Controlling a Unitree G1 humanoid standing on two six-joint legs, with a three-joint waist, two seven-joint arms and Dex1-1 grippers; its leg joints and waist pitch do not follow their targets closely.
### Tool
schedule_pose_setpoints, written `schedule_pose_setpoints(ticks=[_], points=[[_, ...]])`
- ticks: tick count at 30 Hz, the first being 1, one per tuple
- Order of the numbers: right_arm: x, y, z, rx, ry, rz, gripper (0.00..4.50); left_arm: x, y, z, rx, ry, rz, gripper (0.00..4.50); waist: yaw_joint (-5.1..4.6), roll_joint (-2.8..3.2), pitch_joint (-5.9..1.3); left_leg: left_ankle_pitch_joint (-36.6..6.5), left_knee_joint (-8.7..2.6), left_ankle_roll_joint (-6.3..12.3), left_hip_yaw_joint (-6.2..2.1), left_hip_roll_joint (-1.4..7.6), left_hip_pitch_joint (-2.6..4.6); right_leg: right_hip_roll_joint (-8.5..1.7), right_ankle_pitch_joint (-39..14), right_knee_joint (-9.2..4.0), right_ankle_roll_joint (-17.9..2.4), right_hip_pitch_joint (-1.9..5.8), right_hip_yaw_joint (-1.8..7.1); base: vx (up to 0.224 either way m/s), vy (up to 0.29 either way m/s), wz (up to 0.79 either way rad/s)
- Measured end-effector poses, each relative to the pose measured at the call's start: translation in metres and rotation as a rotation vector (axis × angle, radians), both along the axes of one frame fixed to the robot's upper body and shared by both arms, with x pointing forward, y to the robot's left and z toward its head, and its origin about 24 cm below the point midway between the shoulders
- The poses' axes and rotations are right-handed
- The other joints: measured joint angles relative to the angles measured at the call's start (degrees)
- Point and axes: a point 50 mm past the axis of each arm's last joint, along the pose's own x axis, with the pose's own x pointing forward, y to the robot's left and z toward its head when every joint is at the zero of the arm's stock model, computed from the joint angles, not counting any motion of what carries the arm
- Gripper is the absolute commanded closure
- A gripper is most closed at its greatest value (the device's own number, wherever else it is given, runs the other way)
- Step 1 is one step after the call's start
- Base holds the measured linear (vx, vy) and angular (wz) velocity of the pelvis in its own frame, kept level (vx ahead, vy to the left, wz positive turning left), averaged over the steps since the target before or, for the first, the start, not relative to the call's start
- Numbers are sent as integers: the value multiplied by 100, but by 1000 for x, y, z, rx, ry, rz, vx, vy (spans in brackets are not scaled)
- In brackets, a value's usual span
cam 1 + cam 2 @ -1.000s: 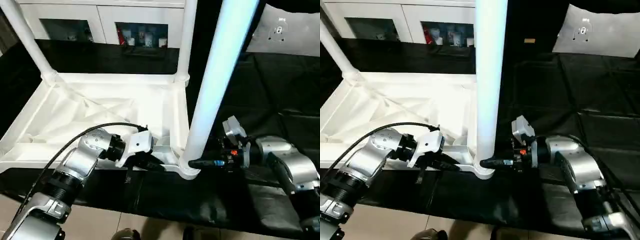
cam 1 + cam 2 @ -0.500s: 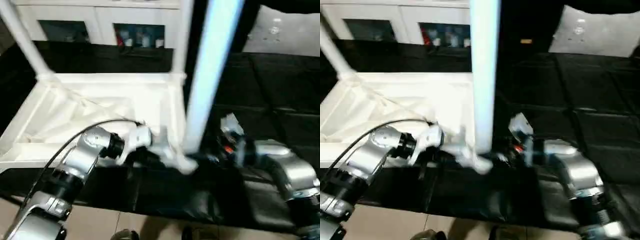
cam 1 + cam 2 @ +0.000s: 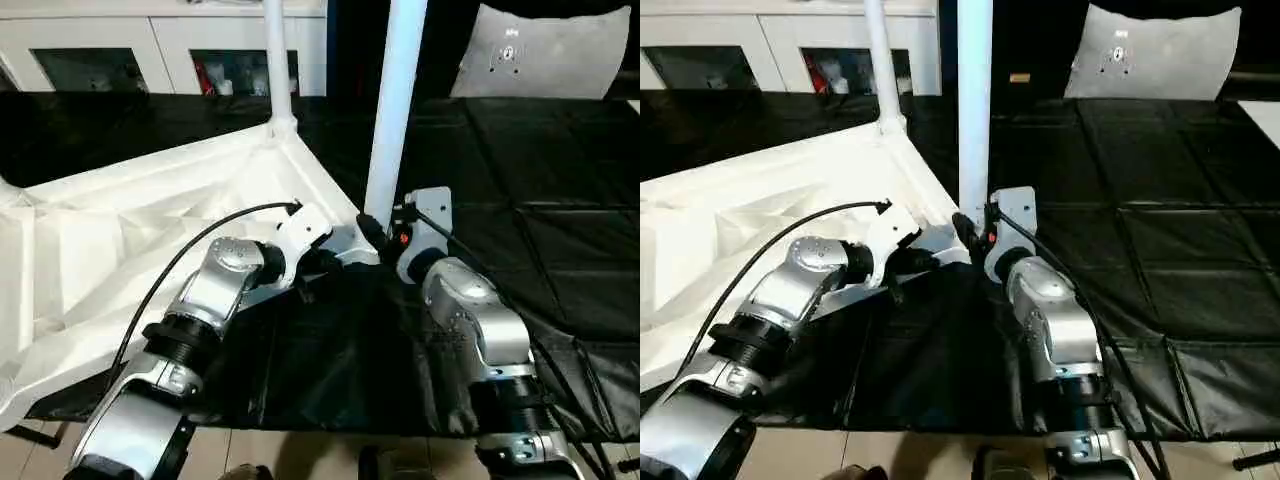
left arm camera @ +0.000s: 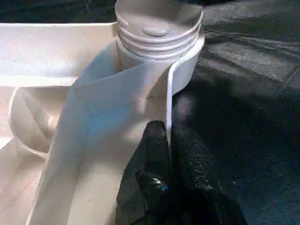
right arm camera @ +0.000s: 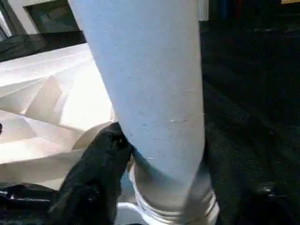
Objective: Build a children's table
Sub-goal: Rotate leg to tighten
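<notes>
Both silver forearms reach forward and bend inward toward the near corner of the upturned table top (image 3: 130, 230), which lies ribs-up on black cloth (image 3: 560, 200). The left gripper (image 3: 322, 262) comes in from the left, its black fingers (image 4: 154, 154) closed thin on the upright rim wall just beside the corner socket (image 4: 187, 70). The right gripper (image 5: 159, 164) comes in from the right at the foot of the near leg (image 3: 395, 110), which stands upright in that socket; one black finger (image 5: 101, 164) lies against the leg's side, the jaws set about as wide as the leg around it. Two legs stand in view: the near one, and a far leg (image 3: 275, 60) in the next corner behind. The top's rim runs back from the near corner to that far leg. Right of the near leg the cloth lies open toward a grey pillow (image 3: 545, 50); behind stands a white cabinet (image 3: 150, 45).
</notes>
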Motion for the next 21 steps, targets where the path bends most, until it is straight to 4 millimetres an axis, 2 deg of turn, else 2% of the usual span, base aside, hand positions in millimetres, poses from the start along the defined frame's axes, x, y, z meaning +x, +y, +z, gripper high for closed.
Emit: schedule_pose_setpoints(ticks=[3, 4, 7, 12, 15, 18, 21], points=[[-5, -8, -1, 4, -19, 34, 135, -1, -2, 1, 2, -7, -28, 450, 33, 12, -6, -1, -16, 0, 0, 0, -1, 0, 8, 7, -4, 0, 0, 0, 0, 0], [-7, -9, -2, 2, -24, 49, 135, -2, -2, 1, 3, -9, -38, 450, 56, 12, -6, -1, -24, 0, 0, -1, -4, 0, 12, 12, -7, 0, 0, 0, 0, 0], [-12, -20, -5, -62, -50, 111, 98, -4, -2, 1, 9, -20, -75, 450, 149, 14, -7, 2, -52, 4, 0, 4, -2, 5, 13, 27, -8, -1, -5, 0, 0, 0], [-29, -45, -16, -103, -53, 247, 55, -7, 13, 3, 38, -43, -155, 450, 191, 23, -13, 20, -77, 32, 0, 19, -5, 23, 13, 34, -27, -17, -10, 0, 0, 0], [-33, -59, -11, -121, -75, 330, 55, -14, 19, 2, 36, -45, -227, 450, 213, 23, -13, 21, -73, 33, 1, 19, -21, 22, 15, 35, -29, -34, -10, 0, 0, 0], [-39, -75, -3, -164, -101, 479, 55, -22, 28, 1, 40, -31, -328, 450, 288, 26, -15, 20, -57, 33, 1, 19, -16, 19, 16, 45, -30, -42, -10, 0, 0, 0], [-45, -76, 0, -168, -98, 613, 55, -27, 33, 0, 46, -17, -398, 450, 357, 25, -15, 21, -29, 33, -1, 21, -16, 16, 18, 61, -34, -42, -11, 0, 0, 0]])
